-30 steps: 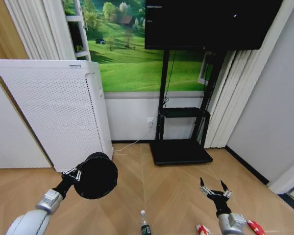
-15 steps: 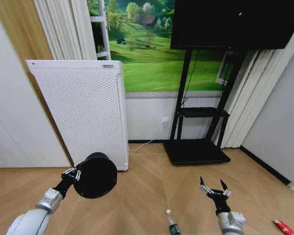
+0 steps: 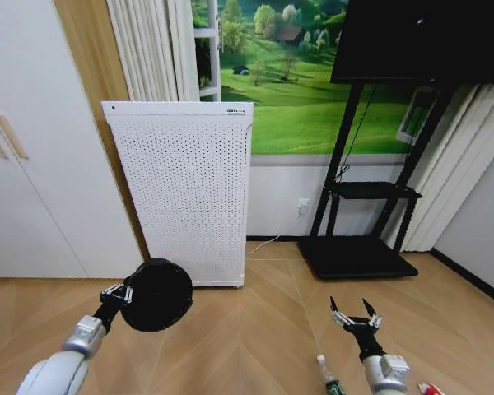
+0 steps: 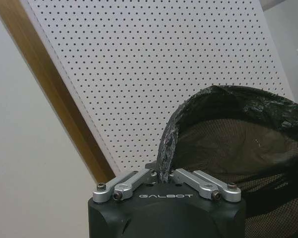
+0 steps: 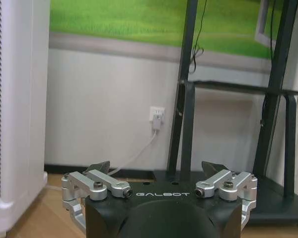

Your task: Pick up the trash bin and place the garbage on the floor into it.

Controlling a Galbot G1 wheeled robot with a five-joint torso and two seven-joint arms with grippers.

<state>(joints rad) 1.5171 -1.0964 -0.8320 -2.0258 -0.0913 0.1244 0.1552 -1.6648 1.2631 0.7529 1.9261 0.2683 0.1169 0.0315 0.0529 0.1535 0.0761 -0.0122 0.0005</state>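
Head view: left gripper (image 3: 120, 294) holds the trash bin (image 3: 156, 295) by its rim, off the floor, near left. Right gripper (image 3: 352, 319) wide open, empty; bottle (image 3: 328, 378) beside it on the floor.
Left wrist view: fingers (image 4: 139, 179) clamp the bin's rim.
Right wrist view: jaws spread, empty.

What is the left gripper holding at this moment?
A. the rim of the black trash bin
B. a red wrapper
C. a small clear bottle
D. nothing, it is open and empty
A: the left gripper is shut on the liner-covered rim of the trash bin, held off the floor.
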